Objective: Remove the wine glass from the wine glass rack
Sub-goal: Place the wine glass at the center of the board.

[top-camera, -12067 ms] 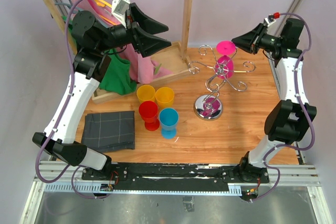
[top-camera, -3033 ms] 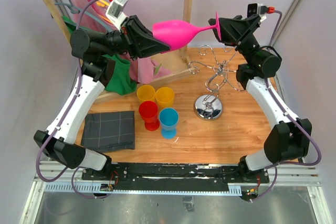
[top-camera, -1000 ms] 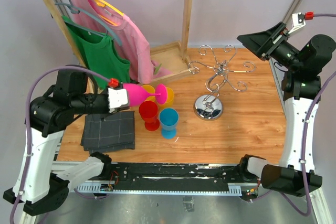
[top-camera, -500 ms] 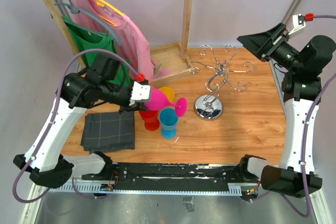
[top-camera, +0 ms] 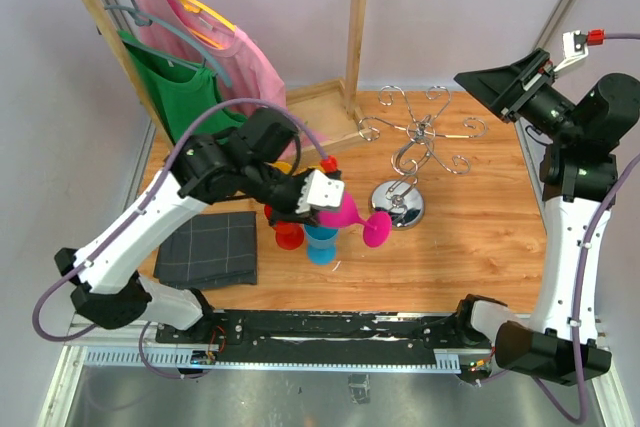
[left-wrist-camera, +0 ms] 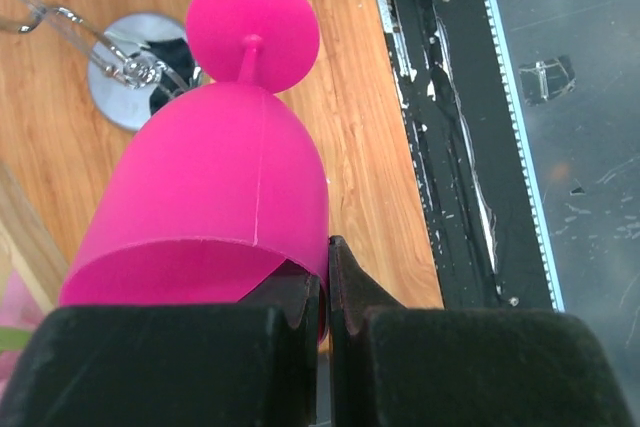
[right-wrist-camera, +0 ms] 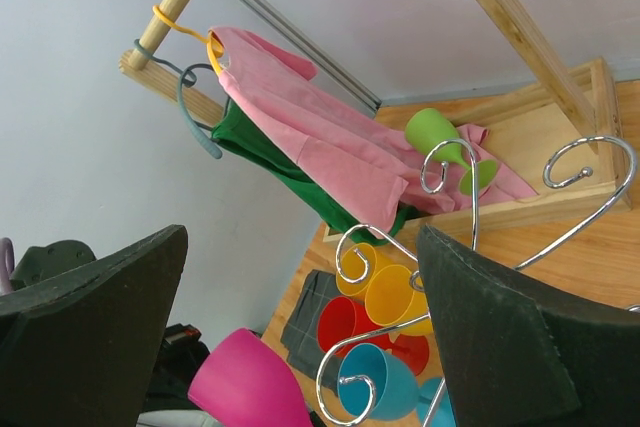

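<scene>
The left hand (left-wrist-camera: 320, 282) pinches the rim of the pink wine glass (left-wrist-camera: 215, 177), which lies sideways over the bench (top-camera: 470, 247), off the rack (top-camera: 420, 137). The right hand (top-camera: 487, 90) is spread and holds nothing.

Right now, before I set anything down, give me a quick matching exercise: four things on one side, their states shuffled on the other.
1 wine glass
2 rack
3 right gripper
4 grey cloth

A hooks all bare
B open, raised high
C pinched at its rim by the left gripper
D folded flat on the table

Pairs: 1-C, 2-A, 3-B, 4-D
</scene>
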### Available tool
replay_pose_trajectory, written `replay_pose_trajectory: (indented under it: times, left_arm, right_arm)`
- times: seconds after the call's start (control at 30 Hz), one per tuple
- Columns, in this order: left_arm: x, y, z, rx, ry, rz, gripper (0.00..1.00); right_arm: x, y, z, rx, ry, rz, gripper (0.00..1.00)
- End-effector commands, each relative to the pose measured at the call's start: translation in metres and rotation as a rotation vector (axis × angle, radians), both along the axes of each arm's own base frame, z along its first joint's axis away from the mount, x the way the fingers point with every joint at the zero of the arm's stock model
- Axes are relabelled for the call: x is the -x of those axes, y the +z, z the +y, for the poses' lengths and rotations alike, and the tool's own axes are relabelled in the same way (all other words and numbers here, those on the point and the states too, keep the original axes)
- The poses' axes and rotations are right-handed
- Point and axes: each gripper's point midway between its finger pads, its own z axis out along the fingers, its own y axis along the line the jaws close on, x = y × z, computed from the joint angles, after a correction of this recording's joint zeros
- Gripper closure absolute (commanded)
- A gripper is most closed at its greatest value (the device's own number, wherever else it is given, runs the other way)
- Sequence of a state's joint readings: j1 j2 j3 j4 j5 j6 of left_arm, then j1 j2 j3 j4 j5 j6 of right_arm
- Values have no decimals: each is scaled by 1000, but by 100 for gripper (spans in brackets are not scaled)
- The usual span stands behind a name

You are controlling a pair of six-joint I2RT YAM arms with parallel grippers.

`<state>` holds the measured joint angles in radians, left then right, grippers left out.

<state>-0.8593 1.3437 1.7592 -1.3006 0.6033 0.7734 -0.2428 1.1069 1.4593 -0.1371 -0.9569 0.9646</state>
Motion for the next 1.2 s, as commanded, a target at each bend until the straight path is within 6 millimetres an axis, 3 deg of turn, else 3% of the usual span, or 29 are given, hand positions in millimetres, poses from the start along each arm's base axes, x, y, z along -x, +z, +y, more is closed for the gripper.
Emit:
replay_pose_trajectory:
  times: [0.0,0.23,0.67,1.17]
  left_arm:
    - [-7,-2,-35,-29,41,-39,100]
    - [-10,-32,-61,-156,52,-70,100]
    - [-1,-76,-58,-303,71,-67,100]
    - [3,-120,-76,-452,36,-97,100]
  right_arm:
    - [3,2,-6,15,-32,-25,2]
    - [4,4,-12,19,-64,-19,1]
    - [4,-5,-17,11,-83,7,1]
    - [4,-4,-19,-4,-108,19,1]
